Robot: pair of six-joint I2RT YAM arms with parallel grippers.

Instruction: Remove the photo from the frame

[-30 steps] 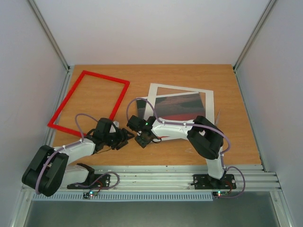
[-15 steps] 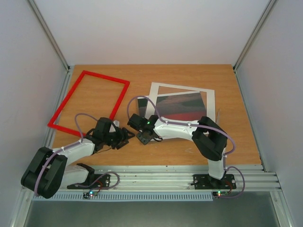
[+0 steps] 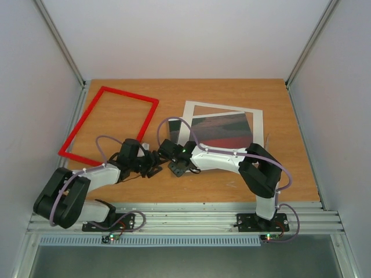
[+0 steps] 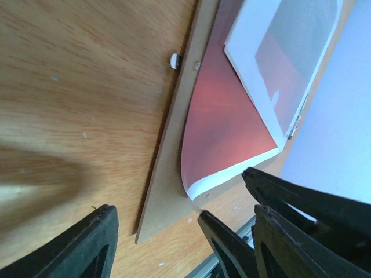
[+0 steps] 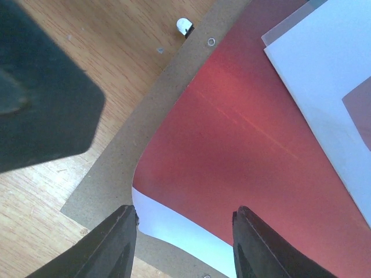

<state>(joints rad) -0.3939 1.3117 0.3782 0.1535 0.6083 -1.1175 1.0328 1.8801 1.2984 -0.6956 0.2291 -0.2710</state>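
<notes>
The photo point(image 5: 243, 133), a red print with a white border, lies on a brown backing board point(image 5: 116, 168), partly under a white mat point(image 5: 330, 69). Its near corner curls up off the board. My right gripper point(image 5: 185, 246) is open, its fingers either side of that raised corner. My left gripper point(image 4: 153, 243) is open just off the board's corner point(image 4: 168, 202), with the photo point(image 4: 226, 127) ahead of it. In the top view both grippers, left point(image 3: 155, 165) and right point(image 3: 175, 168), meet at the photo's point(image 3: 177, 132) near left corner. The red frame point(image 3: 130, 94) lies empty at the far left.
The white mat with its dark pane point(image 3: 223, 124) covers most of the photo at centre right. A small white peg point(image 5: 184, 25) sits beside the board's edge. The right gripper's fingers point(image 4: 307, 220) crowd the left wrist view. The table's near edge rail point(image 3: 185, 215) is close behind.
My left gripper has moved right, up to the board's corner beside the right gripper. The right gripper has shifted only slightly. The frame and mat have not moved.
</notes>
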